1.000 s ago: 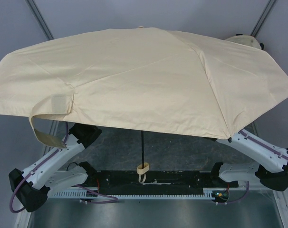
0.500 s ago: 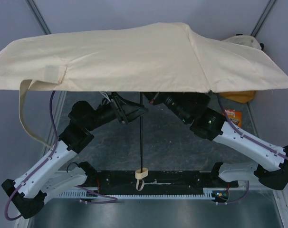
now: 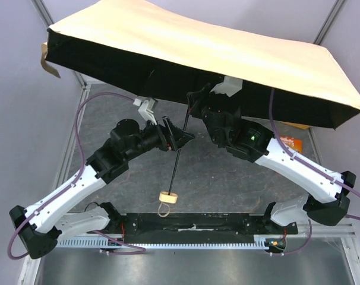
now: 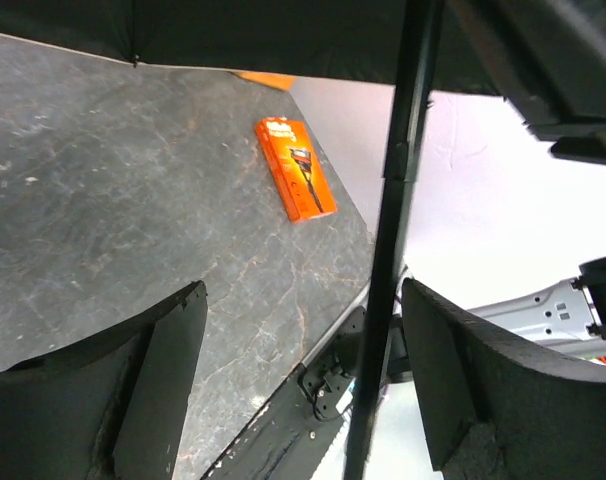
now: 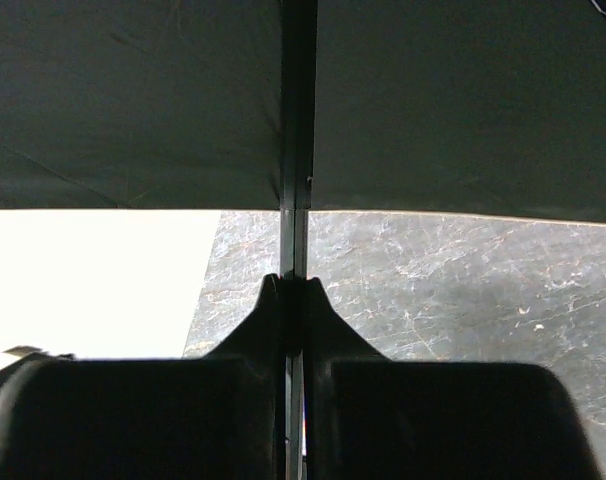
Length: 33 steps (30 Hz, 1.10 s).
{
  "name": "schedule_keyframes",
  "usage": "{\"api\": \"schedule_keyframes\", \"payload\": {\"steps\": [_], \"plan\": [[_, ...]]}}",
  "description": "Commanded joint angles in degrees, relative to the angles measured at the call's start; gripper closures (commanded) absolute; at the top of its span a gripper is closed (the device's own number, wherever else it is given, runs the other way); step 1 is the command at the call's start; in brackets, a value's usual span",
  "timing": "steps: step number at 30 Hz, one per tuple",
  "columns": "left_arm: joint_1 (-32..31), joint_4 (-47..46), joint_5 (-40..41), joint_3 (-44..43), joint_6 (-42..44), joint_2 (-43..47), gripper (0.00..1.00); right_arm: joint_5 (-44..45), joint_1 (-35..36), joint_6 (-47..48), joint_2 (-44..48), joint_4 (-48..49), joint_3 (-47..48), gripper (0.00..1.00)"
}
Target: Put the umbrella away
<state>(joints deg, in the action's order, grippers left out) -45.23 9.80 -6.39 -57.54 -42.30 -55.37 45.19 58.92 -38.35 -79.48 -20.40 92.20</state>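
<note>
The open umbrella (image 3: 198, 53) hangs tilted over the table, its cream top and dark underside both showing. Its thin black shaft (image 3: 177, 163) slants down to the wooden knob handle (image 3: 167, 197) with a cord loop, which hangs above the table. My right gripper (image 3: 195, 110) is shut on the shaft just under the canopy; in the right wrist view the shaft (image 5: 297, 150) runs straight up from the gripper (image 5: 294, 285). My left gripper (image 3: 181, 135) is open around the shaft lower down. In the left wrist view the shaft (image 4: 398, 200) passes close to the right finger (image 4: 453, 380).
An orange box (image 3: 288, 143) lies on the dark stone table (image 3: 227, 184) at the right, also in the left wrist view (image 4: 295, 168). A sliver of yellow bag (image 3: 296, 124) shows behind it under the canopy. A black rail (image 3: 192, 225) runs along the near edge.
The canopy has tipped up at the near side, baring its dark underside. My left gripper let go of the shaft and opened. My right gripper shut on the shaft. The handle swung up and left.
</note>
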Motion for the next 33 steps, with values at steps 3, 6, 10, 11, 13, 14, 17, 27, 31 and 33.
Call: {"api": "schedule_keyframes", "payload": {"steps": [3,6,10,11,13,14,17,27,31,33], "plan": [[-0.56,-11.98,-8.97,0.59,-2.25,-5.70,0.25,2.19,0.67,1.70,1.70,2.03,5.27,1.00],[-0.38,-12.26,-10.39,-0.21,-3.57,-7.47,0.90,-5.88,0.59,5.03,6.43,7.29,-0.69,1.00],[-0.38,-21.81,-13.72,2.95,-6.64,-5.45,0.98,-13.27,0.59,6.80,11.36,10.21,-5.80,1.00],[-0.38,-24.89,-15.21,4.18,-7.61,-5.01,0.98,-13.72,0.59,6.36,12.50,9.95,-6.94,0.97],[-0.38,-32.18,-18.20,6.55,-10.16,-4.04,0.98,-14.42,0.50,4.35,14.70,10.47,-9.92,0.81],[-0.30,-35.87,-19.43,7.61,-11.65,-3.78,0.98,-15.30,0.50,3.81,15.66,11.34,-11.42,0.76],[-0.21,-45.54,-22.43,10.07,-15.51,-3.16,0.98,-19.42,0.06,1.79,18.48,15.12,-16.16,0.61],[-0.12,-65.70,-26.91,15.88,-24.05,-2.46,0.98,-28.92,-3.10,-4.01,23.05,26.02,-25.49,0.26],[-0.21,-67.10,-28.76,16.14,-24.93,-2.63,0.98,-37.00,-5.03,-7.00,21.40,33.39,-26.73,0.27],[-0.21,-70.08,-29.37,16.67,-26.85,-3.24,0.98,-40.16,-5.39,-7.36,19.29,36.13,-25.50,0.28]]}}
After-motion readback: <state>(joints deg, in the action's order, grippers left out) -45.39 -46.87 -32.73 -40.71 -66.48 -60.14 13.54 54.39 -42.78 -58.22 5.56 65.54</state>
